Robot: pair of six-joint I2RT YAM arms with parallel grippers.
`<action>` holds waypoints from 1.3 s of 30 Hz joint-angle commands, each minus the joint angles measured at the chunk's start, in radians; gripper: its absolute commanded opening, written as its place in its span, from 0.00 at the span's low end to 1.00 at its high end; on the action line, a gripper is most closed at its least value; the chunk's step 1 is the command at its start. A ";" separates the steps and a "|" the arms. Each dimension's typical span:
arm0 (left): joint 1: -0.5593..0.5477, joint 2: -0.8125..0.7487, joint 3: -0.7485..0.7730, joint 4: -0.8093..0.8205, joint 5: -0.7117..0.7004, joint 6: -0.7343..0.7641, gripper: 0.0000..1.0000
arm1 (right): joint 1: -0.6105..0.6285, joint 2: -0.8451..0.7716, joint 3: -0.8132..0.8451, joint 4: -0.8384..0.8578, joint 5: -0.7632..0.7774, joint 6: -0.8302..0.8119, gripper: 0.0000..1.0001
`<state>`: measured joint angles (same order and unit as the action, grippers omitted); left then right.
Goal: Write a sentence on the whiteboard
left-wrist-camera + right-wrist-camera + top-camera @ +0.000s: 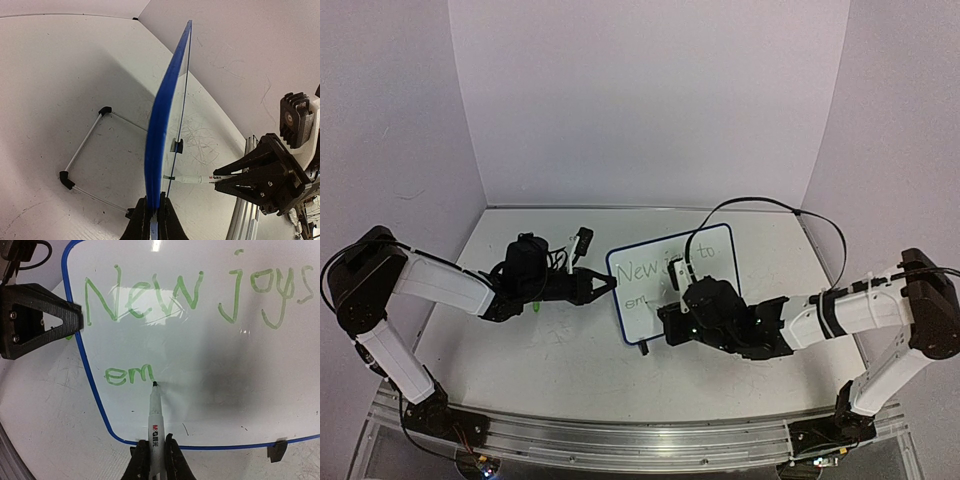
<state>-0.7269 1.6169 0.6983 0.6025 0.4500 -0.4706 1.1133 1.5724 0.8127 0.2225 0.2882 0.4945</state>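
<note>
While clamping blue-rimmed rectangular whiteboard (210, 365) in left gripper (154, 212), pinches slim white marker (155, 412) in right gripper (154, 454), tip beside green handwritten sentence (190, 295).

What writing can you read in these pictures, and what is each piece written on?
"New joys": green, top line of the whiteboard.
"to": same line, seen only from above.
"em": second line, at the marker tip.
"M&G": marker barrel; smaller print there too blurred to read.
</note>
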 commanded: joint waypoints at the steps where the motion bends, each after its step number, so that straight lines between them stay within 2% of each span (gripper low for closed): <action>1: -0.009 -0.014 -0.002 -0.035 0.006 0.022 0.00 | -0.004 -0.073 0.000 0.009 0.020 -0.022 0.00; 5: -0.009 -0.015 -0.003 -0.036 0.006 0.021 0.00 | -0.012 -0.096 0.009 0.028 0.030 -0.046 0.00; 20: -0.009 -0.019 -0.003 -0.037 0.007 0.023 0.00 | -0.039 -0.022 0.075 0.056 0.006 -0.105 0.00; 39: -0.009 -0.024 -0.004 -0.039 0.004 0.027 0.00 | -0.036 0.000 0.021 0.029 -0.010 -0.047 0.00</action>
<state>-0.7269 1.6165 0.6983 0.6020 0.4496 -0.4703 1.0767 1.5669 0.8524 0.2508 0.2837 0.4246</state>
